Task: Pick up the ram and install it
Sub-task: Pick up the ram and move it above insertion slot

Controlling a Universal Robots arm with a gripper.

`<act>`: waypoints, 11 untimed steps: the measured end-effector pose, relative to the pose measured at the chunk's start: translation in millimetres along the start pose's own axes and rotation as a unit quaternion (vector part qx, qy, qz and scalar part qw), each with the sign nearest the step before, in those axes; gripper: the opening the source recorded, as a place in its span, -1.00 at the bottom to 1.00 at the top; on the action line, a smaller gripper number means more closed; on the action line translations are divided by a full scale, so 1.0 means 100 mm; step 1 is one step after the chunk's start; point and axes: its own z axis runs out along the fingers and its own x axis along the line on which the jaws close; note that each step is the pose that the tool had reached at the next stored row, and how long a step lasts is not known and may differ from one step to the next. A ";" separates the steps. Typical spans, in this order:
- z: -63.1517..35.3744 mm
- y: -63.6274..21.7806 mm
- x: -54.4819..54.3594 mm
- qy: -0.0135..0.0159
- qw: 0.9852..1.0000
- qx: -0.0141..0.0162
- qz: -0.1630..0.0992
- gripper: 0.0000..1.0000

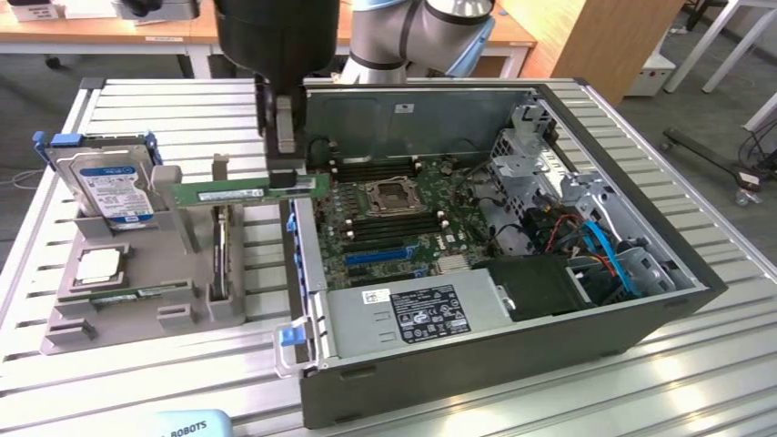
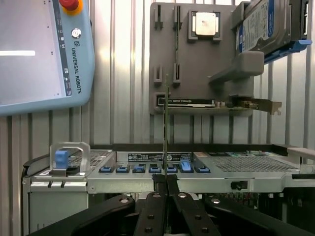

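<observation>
The claw [image 1: 284, 175] is pinched nearly all the way closed on the ram [image 1: 218, 194], with the stick clamped flat between the two fingers. In the exterior view the ram hangs in the air, standing on its long edge, and its long axis runs pretty much 9 o'clock to 3 o'clock. The claw has it closer to the 3 o'clock end than the middle. In the wrist view the ram [image 2: 166, 123] shows edge-on as a thin sliver sticking straight out from the claw [image 2: 166, 183].

Looks-wise it's a narrow green board with a pale label on the face and small dark chips along it.

For room: the 9 o'clock end floats above the gray holder [image 1: 73, 332] on the tabletop [image 1: 182, 382], near the hard drive [image 1: 112, 187] and above the upright expansion card [image 1: 220, 250]. The 3 o'clock end pokes just past the side wall of the open computer case [image 1: 486, 364]. The motherboard [image 1: 401, 228] sits at 3 to 4 o'clock from the ram, top wide open. Another green stick [image 1: 127, 294] lies in the holder at about 7 o'clock, next to the square silver chip [image 1: 97, 264].
</observation>
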 end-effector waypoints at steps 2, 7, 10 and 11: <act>-0.002 -0.054 0.00 0.000 1.000 0.000 0.000 -0.76; -0.007 -0.195 0.00 0.000 1.000 0.000 0.000 -0.76; -0.011 -0.281 0.00 0.000 1.000 0.000 0.000 -0.76; -0.012 -0.311 0.00 0.000 1.000 0.000 0.000 -0.76</act>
